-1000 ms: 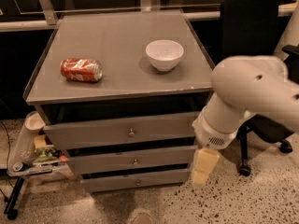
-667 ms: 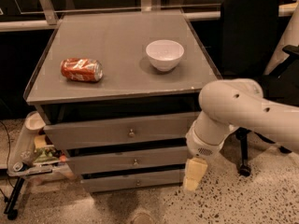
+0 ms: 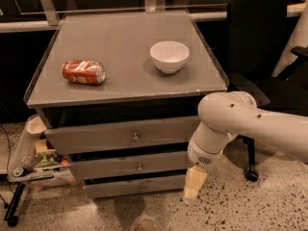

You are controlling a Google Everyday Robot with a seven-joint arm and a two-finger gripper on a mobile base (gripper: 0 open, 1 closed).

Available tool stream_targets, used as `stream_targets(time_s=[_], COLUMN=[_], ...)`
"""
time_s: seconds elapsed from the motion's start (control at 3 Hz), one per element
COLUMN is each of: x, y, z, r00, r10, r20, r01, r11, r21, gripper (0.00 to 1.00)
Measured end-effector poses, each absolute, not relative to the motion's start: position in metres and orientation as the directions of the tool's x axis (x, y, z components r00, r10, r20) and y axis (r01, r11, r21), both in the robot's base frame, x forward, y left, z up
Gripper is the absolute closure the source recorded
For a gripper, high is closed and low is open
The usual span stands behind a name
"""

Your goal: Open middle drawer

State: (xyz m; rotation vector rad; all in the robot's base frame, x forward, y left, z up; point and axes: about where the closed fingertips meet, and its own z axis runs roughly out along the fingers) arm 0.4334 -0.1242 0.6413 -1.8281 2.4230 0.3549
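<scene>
The grey cabinet has three drawers stacked below its top. The middle drawer (image 3: 130,166) has a flat grey front and a small round metal knob (image 3: 139,167) at its centre. It sits shut between the taller top drawer (image 3: 120,136) and the bottom drawer (image 3: 134,186). My white arm reaches in from the right. My gripper (image 3: 192,185) hangs down with cream fingers, just right of the drawer fronts, at the height of the bottom drawer. It is to the right of and a little below the middle knob and holds nothing I can see.
An orange soda can (image 3: 83,72) lies on its side on the cabinet top (image 3: 120,42), with a white bowl (image 3: 169,56) to its right. A black office chair (image 3: 262,47) stands at the right. A stand with clutter (image 3: 33,160) is at the left on the speckled floor.
My arm has swung left and down toward the drawer fronts. The gripper has moved leftward, closer to the cabinet's right edge.
</scene>
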Motion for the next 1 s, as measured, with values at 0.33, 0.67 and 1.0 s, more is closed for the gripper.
stream_targets(time_s=[0.33,0.67,1.0], x=[0.434,0.454,0.470], y=[-0.118,-0.111,-0.109], z=[0.625,0.592,0.559], r00=[-0.277,-0.297,-0.322], r10=[-0.933,-0.920,-0.908], r20=[-0.230,-0.257,-0.266], r01=[-0.958,-0.953,-0.945], r11=[0.250,0.269,0.293], r21=[0.139,0.138,0.142], gripper=[0.00,0.00,0.00])
